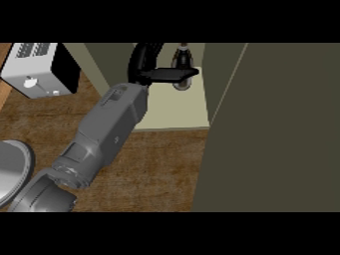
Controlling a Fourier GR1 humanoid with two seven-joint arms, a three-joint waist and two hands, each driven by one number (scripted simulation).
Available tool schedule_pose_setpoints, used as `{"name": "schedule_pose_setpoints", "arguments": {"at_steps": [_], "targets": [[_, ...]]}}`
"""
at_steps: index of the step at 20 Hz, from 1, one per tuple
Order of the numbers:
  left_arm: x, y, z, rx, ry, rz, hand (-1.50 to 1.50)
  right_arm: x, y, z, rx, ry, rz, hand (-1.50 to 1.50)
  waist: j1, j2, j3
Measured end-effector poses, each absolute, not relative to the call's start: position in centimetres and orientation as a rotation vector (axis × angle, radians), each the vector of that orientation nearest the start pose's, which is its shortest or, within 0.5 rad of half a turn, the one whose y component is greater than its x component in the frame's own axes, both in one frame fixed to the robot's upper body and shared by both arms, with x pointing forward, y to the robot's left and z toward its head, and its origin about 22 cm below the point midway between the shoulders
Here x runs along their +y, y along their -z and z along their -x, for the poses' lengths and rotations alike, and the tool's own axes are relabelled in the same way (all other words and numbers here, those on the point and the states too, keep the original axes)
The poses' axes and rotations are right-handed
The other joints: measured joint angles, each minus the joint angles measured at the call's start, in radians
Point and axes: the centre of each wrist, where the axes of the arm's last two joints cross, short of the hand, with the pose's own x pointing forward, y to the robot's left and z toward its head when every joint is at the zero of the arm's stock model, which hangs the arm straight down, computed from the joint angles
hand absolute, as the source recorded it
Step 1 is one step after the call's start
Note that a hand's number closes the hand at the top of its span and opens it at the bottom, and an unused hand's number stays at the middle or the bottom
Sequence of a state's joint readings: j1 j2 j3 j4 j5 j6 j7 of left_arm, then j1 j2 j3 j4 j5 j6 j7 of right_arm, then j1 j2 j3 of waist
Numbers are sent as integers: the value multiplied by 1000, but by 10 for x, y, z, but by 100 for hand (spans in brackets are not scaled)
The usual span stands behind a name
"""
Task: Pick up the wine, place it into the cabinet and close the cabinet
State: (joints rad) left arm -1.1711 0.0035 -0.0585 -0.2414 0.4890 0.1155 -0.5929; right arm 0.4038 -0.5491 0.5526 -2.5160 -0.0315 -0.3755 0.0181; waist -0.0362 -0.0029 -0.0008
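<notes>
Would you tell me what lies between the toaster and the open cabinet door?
In the head view, the left hand open beside the wine bottle on the cabinet shelf lies between toaster and door.

Left hand (161, 69) extended forward on its outstretched forearm, fingers open.

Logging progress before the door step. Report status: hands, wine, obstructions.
Left hand open beside wine bottle, inside open cabinet. Right hand out of view. Cabinet door open at right. Toaster clear, left.
</notes>
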Motion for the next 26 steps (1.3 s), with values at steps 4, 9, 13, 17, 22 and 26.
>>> {"name": "schedule_pose_setpoints", "arguments": {"at_steps": [4, 9, 13, 17, 22, 26], "targets": [[90, -49, -431, -1818, -10, 334, -150, -204, -147, -91, -1916, -245, -122, -150, 4, -5, 0], [91, -39, -420, -1795, -19, 418, -150, -206, -147, -90, -1906, -244, -107, -150, 13, -12, 0], [91, -24, -404, -1778, -20, 470, -150, -206, -147, -91, -1908, -237, -95, -150, 25, -14, 0], [89, -12, -381, -1752, -34, 506, -150, -206, -145, -91, -1904, -221, -92, -150, 37, -17, 0], [93, 4, -348, -1732, -41, 523, -150, -206, -145, -89, -1899, -211, -88, -150, 46, -17, 1], [103, 14, -317, -1728, -59, 536, -150, -206, -144, -88, -1900, -212, -86, -150, 47, -13, 1]]}}
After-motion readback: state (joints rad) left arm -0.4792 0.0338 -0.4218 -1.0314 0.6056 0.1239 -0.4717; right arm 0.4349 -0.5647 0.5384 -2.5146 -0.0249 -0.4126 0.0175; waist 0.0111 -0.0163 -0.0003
